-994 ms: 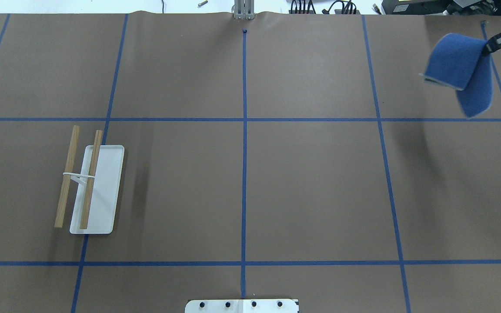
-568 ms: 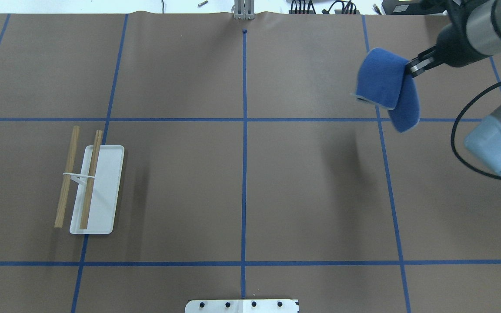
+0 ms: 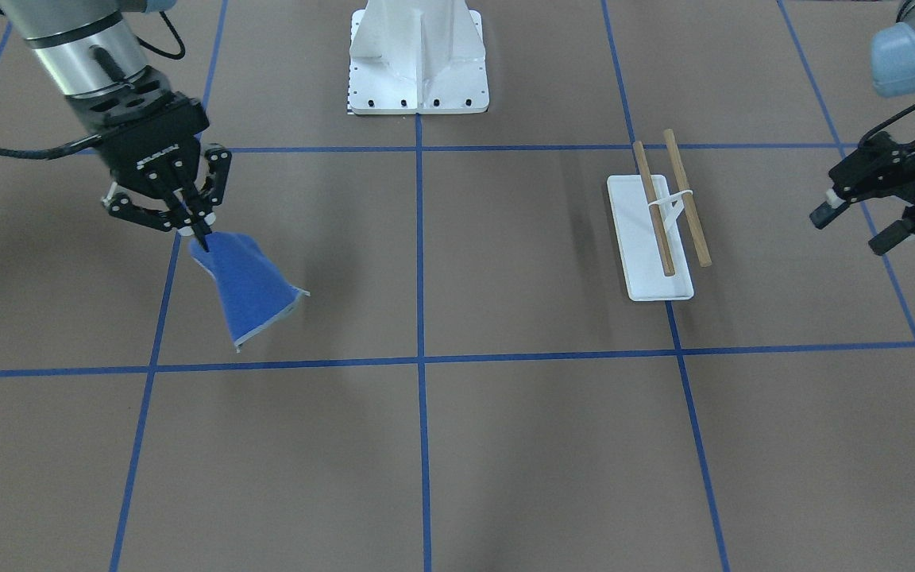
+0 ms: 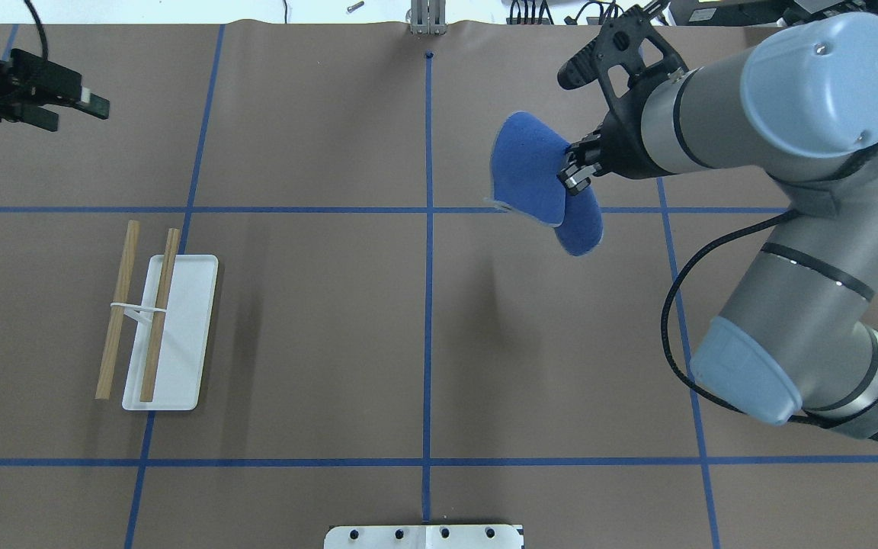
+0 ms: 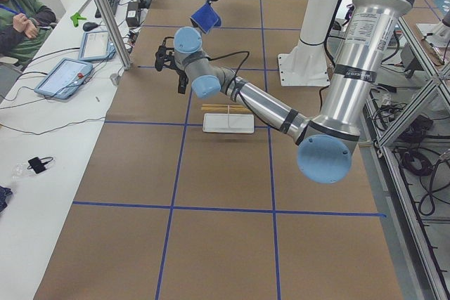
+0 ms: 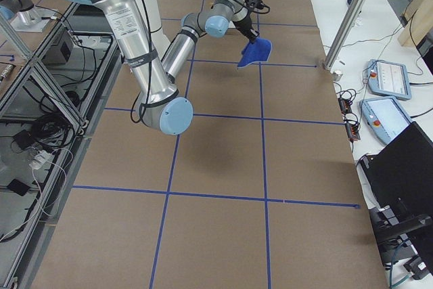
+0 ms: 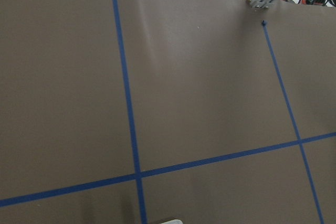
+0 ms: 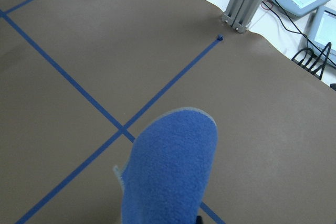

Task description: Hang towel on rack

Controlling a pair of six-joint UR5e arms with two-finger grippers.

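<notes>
The table [image 4: 317,343] is covered in brown paper and divided by blue tape lines [image 4: 428,305]; a white bolted pedestal [image 3: 419,56] is seen at one edge.

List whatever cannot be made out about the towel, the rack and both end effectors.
Towel: reverse face, folded inward in every view.
Right end effector: fingertips hidden behind the towel in the right wrist view.
Rack: thin support too small in the exterior left view.
Left end effector: fingers outside the left wrist view's frame.

Brown table [image 4: 317,343], blue tape grid [image 4: 427,305], rack [image 4: 176,335], pedestal [image 3: 419,71]
</notes>
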